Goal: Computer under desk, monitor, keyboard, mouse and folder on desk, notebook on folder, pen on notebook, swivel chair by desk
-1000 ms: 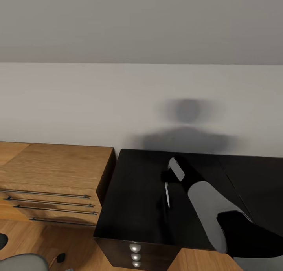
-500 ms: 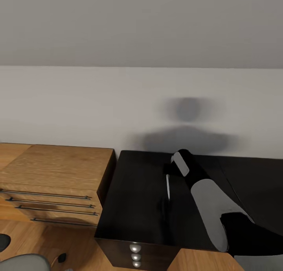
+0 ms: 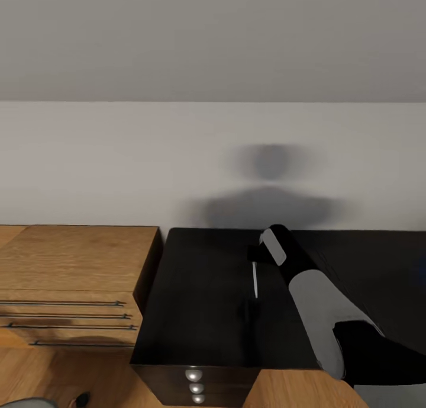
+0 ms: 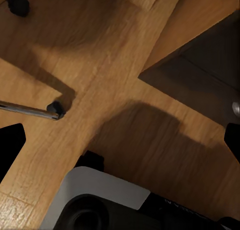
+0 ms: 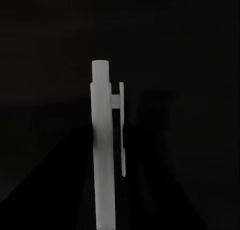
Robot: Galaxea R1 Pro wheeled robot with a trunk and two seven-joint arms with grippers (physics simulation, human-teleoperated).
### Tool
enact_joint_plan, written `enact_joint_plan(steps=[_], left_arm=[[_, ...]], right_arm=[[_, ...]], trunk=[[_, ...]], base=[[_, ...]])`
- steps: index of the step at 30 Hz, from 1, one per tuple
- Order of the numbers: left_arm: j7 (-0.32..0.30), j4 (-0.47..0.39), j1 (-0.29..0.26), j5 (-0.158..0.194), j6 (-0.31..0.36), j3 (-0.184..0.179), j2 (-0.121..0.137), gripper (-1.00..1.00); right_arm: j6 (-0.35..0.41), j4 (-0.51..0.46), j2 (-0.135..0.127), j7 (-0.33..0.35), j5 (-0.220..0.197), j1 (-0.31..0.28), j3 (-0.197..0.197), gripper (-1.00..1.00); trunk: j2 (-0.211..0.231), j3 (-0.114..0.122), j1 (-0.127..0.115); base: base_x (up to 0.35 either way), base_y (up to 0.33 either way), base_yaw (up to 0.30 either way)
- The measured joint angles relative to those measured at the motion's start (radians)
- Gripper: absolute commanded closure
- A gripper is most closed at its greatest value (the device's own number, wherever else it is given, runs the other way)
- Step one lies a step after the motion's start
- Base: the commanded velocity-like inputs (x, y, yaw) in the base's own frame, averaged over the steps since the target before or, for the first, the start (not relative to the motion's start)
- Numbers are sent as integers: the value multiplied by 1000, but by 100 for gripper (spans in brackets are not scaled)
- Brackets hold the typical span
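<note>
My right fingers (image 3: 255,260) grip the pen (image 3: 255,279) above the bare bench (image 3: 201,301); folder and notebook unplaced.

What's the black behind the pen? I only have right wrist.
Observer: The desk top. In the head view, the right arm holds the pen over it.
Operator: What's past the desk's left end?
Observer: A light wooden chest of drawers, side by side with it.
Operator: Left arm?
Observer: Its jaws stand wide apart over the wood floor, near a chrome chair leg with a black caster.
</note>
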Motion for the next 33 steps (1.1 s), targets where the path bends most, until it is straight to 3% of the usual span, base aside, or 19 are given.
enact_joint_plan(steps=[14,33], left_arm=[[0,34,0,1,-3,0,-1,-100],[-3,36,0,-1,-6,0,-1,-100]], right_arm=[[-21,0,-21,2,1,6,2,100],[-24,0,-26,5,31,9,3,100]], trunk=[[0,0,0],[0,-5,0]], base=[[-17,-1,-153],[-236,-78,-23]])
